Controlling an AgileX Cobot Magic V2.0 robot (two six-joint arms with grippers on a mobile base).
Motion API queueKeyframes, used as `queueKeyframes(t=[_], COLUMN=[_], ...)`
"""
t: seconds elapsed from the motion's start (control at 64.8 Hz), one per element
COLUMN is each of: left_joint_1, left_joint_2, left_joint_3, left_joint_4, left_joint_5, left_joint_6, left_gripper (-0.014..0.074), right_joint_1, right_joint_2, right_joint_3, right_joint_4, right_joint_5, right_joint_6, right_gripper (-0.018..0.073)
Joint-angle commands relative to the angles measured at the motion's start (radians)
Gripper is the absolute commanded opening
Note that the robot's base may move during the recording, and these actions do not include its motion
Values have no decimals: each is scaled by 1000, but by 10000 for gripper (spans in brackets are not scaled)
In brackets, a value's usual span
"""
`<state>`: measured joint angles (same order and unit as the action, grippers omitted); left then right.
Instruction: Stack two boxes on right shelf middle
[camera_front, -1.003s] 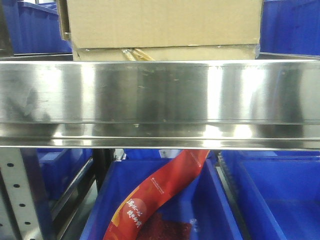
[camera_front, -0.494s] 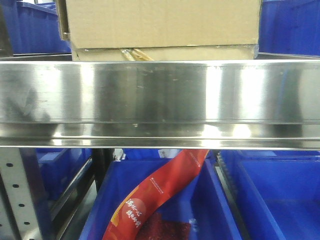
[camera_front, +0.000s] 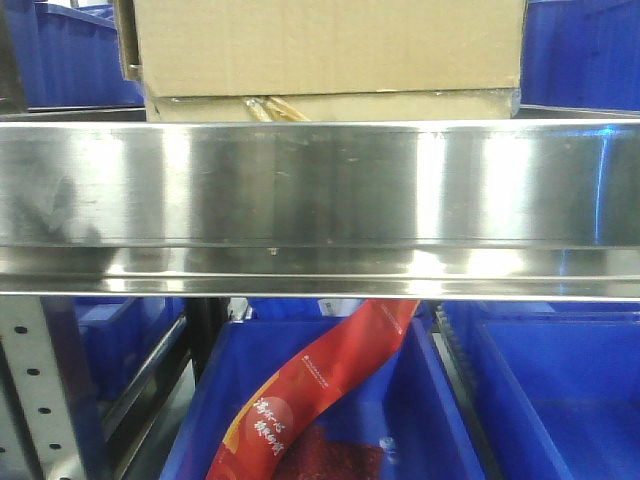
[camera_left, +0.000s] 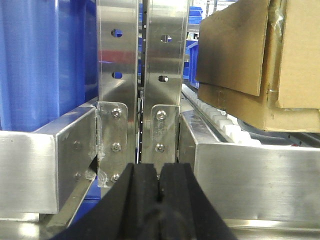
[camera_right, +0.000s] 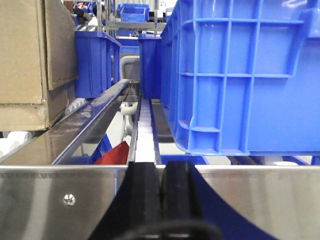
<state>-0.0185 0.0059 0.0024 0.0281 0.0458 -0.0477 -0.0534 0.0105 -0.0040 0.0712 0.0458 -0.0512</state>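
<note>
- The carton (camera_front: 325, 45) runs out past the front view's top edge, so its height cannot be told.
- The carton's side (camera_front: 400, 106) shows only as a thin strip between its folded-down flap and the shelf rim (camera_front: 320, 200).
- The rim hides the top end of the red packet (camera_front: 315, 385); its print is too blurry to read.
- In the left wrist view, the carton is cut off at the right edge.
</note>
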Motion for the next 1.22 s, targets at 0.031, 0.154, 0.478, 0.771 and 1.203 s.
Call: queueKeyframes(t=[0.031, 0.154, 0.478, 0.771, 1.203], left_joint_1=[4, 4, 4, 4, 4], left_joint_2=[-6, -6, -6, -6, -6], left_joint_3=[-2, -2, -2, -2, -2], left_joint_4=[-5, -5, -5, -5, -5], left_joint_5=[-19, -19, -19, -19, -19], left_joint_6=[3, 3, 3, 3, 3], left_gripper=[-111, -111, -111, -111, -111], right_joint_1=[-4, -4, -4, -4, -4], right_joint_2=[-10, -10, -10, -10, -10], right_joint_3=[4, 4, 4, 4, 4], right_joint_4=[-6, -6, -6, -6, -6], right_joint_5=[-6, -3, -3, -3, -3], right_joint_6=[9, 9, 9, 9, 9], right_gripper=[-154, -154, -154, -154, -154])
